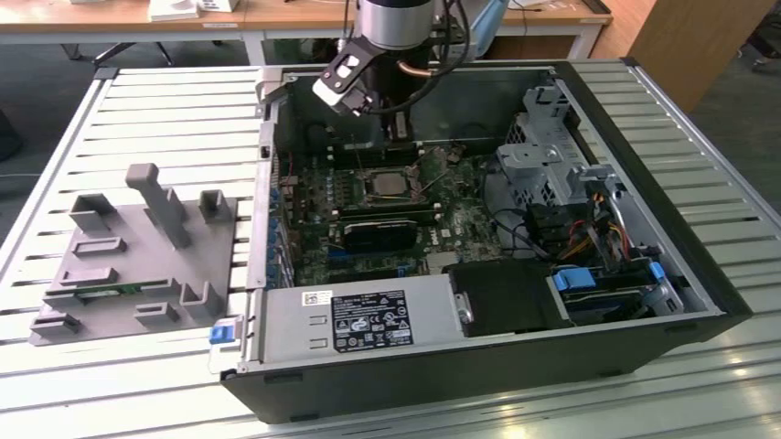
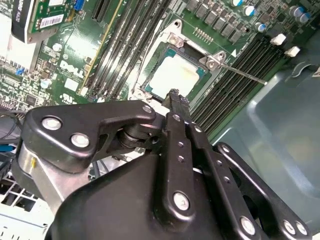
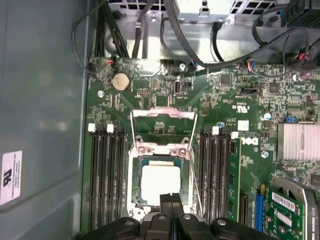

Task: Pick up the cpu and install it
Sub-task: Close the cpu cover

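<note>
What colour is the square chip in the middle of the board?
Silvery white chip with a greenish rim; clearest in the first wrist view.

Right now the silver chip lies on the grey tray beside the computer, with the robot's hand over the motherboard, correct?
No. The cpu sits in the socket on the motherboard, not on the tray, as the first wrist view shows. The hand is indeed over it.

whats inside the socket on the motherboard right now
The cpu lies flat in the socket, silver top up, with the metal frame swung open. The shut gripper covers one edge; whatever lies under the cpu is hidden.
</note>
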